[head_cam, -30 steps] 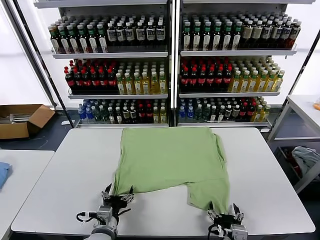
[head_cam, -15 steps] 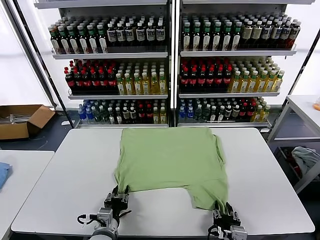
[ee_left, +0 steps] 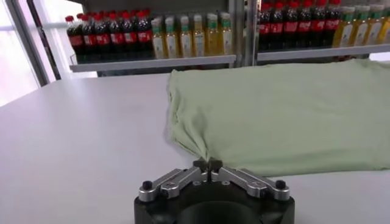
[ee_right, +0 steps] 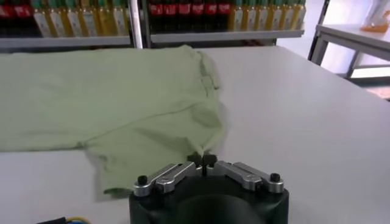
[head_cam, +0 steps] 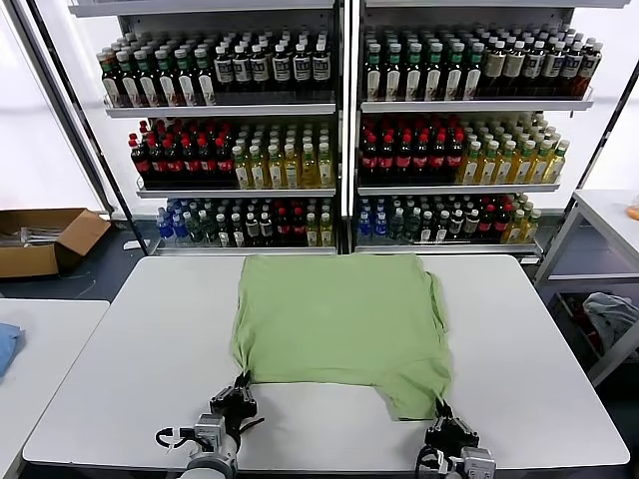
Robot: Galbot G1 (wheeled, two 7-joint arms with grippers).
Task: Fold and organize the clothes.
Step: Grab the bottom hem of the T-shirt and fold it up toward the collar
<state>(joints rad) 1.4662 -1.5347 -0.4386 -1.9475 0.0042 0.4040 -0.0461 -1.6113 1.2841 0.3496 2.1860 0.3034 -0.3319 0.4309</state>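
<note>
White table (head_cam: 120, 379), shirt (head_cam: 339, 319) (claw-pinched corners)

Bright even light; window glare left; soft shadows; wrist views slightly blurred.

Shop-style setup: tall shelving units (head_cam: 339, 130) packed with rows of bottled drinks (head_cam: 399, 155) behind a white desk (head_cam: 120, 369), cardboard box (head_cam: 45, 239) on floor.
</note>
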